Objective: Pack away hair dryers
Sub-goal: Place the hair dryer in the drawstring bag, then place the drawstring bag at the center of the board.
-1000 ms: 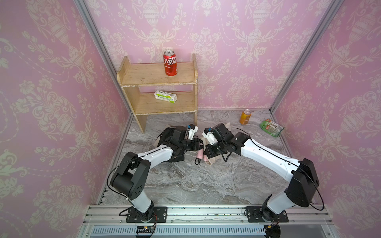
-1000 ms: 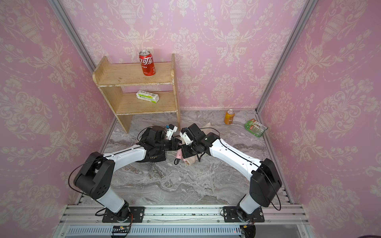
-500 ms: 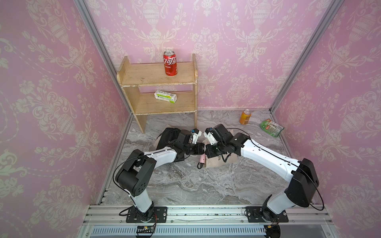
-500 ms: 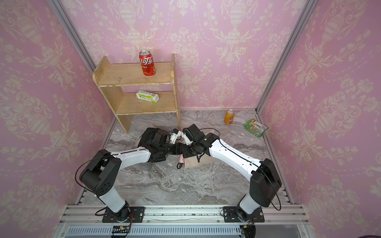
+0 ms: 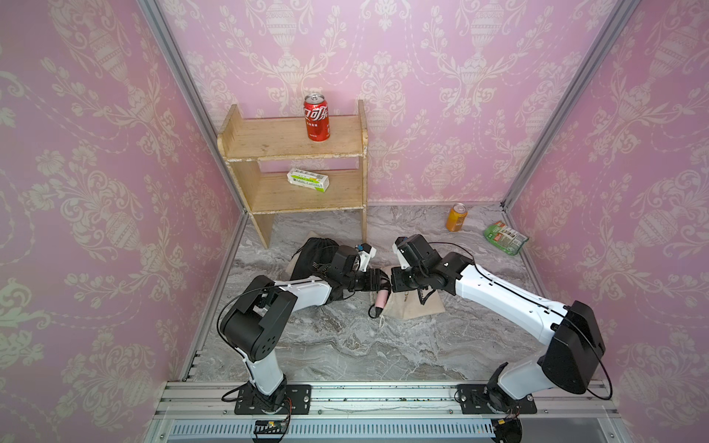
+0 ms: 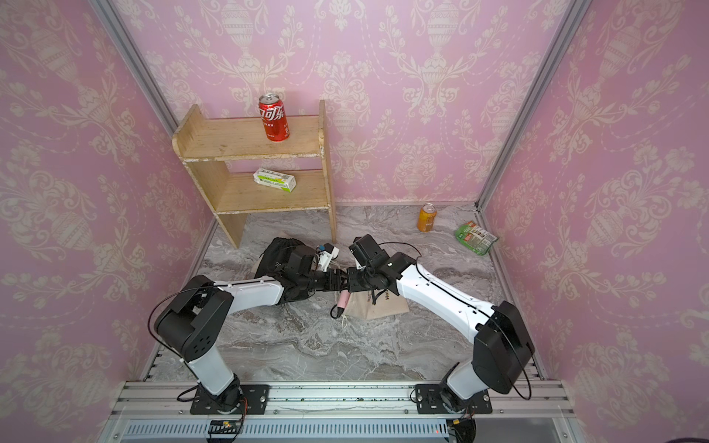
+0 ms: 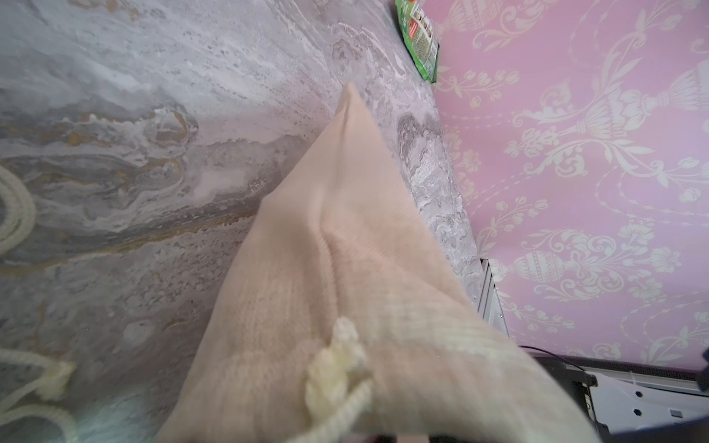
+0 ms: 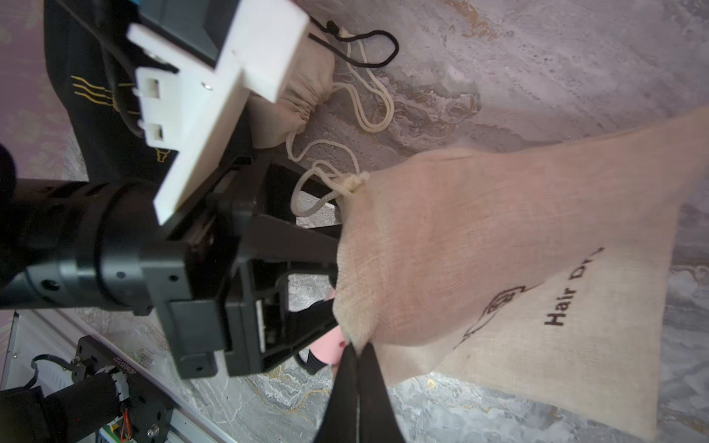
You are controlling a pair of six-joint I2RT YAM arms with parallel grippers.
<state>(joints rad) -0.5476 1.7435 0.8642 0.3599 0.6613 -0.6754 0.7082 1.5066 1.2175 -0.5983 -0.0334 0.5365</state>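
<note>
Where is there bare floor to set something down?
Widest bare patch: marble floor between the front rail and the beige pouch. Also bare: back floor between the shelf and the orange can. Crowded: the middle, where left gripper and right gripper meet at the beige pouch's mouth, with pink hair dryer and black pouch beside.

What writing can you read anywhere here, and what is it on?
"Hair Dr", the rest hidden by a fold: beige pouch.
White Chinese brand script, not clear enough to quote: red can.
Gold print, mostly hidden: black pouch.
Print too small to read: shelf box, green packet, orange can.
</note>
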